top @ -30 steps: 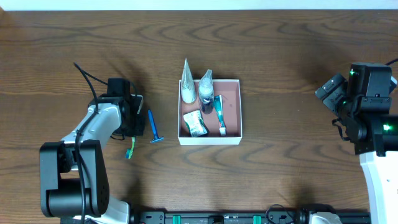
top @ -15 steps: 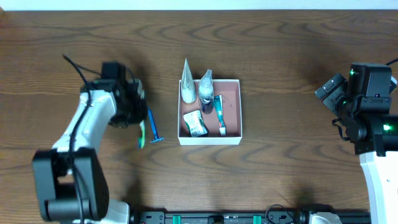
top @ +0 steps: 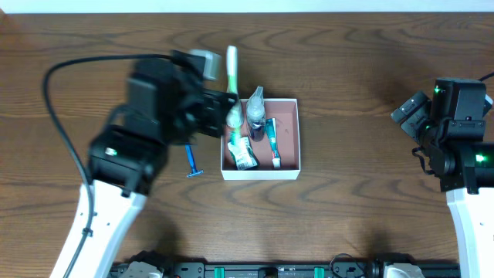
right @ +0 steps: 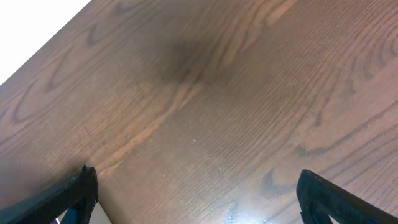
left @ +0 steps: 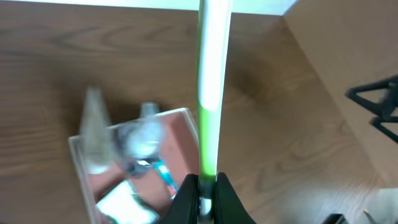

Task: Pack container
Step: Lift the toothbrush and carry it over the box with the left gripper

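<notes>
The container (top: 288, 128) is a shallow white-walled box with a reddish-brown floor, at the table's middle. Inside lie a pointed tube, a clear bottle, a green-white sachet (top: 242, 152) and a small tube (top: 274, 143). My left gripper (top: 231, 104) is shut on a green and white toothbrush (top: 231, 68), held in the air over the container's left rear corner. In the left wrist view the toothbrush (left: 209, 81) rises straight from the closed gripper (left: 203, 190), with the container (left: 185, 140) blurred below. My right gripper (right: 205, 199) stands wide open over bare wood at the far right.
A blue razor (top: 191, 160) lies on the table just left of the container. The right arm (top: 455, 135) stands at the right edge. Dark wooden table (top: 363, 69) surrounds the box.
My left arm has lifted the toothbrush off the table left of the razor and swung it right, up over the container's left side. The right arm has not moved.
</notes>
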You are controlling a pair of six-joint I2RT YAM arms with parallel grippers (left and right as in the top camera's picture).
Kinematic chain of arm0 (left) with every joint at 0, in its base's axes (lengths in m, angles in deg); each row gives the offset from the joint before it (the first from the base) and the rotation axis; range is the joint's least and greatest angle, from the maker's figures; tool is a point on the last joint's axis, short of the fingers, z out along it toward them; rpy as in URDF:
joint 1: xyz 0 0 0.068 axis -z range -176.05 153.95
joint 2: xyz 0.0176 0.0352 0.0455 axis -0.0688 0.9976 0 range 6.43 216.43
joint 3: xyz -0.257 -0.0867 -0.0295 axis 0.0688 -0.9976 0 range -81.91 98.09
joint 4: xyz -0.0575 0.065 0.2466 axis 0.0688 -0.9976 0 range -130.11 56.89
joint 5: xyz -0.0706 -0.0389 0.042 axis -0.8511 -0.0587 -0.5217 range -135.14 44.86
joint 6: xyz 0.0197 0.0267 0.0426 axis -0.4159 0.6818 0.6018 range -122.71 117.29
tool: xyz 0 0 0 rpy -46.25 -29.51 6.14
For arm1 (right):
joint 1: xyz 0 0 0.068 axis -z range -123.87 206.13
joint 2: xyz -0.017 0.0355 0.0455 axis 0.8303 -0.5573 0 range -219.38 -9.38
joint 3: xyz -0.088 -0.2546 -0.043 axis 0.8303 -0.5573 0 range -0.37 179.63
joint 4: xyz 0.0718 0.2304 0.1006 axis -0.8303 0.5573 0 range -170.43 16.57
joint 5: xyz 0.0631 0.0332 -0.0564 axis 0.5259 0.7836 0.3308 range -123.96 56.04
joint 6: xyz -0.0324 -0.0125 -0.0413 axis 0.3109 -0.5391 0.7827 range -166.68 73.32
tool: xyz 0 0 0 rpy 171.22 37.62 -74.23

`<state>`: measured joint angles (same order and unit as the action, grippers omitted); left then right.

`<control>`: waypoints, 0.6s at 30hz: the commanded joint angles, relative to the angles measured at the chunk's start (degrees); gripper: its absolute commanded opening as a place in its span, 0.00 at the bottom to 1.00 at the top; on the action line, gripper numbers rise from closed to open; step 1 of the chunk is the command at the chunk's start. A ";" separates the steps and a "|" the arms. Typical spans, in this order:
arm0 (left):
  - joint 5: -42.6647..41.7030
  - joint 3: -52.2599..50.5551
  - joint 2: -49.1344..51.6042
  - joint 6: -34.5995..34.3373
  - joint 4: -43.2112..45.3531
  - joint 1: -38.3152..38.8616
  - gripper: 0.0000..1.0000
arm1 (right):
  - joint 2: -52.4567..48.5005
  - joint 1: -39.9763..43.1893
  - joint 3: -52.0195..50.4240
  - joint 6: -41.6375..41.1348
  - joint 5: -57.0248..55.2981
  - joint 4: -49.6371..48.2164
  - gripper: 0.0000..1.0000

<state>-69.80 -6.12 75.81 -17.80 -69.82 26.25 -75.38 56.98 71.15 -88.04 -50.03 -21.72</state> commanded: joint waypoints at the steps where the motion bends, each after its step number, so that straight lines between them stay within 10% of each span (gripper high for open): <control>1: 17.05 0.26 2.51 -7.50 1.27 8.87 0.06 | 0.00 0.26 0.46 0.74 -0.39 0.04 0.99; 7: 30.42 0.26 11.47 -10.34 6.12 19.96 0.06 | 0.00 0.26 0.46 0.74 -0.39 0.04 0.99; 18: 30.03 0.26 26.62 -17.18 9.22 21.14 0.06 | 0.00 0.26 0.46 0.74 -0.39 0.04 0.99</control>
<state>-41.28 -6.12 100.75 -32.73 -60.90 47.45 -75.38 56.98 71.15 -88.04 -50.03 -21.72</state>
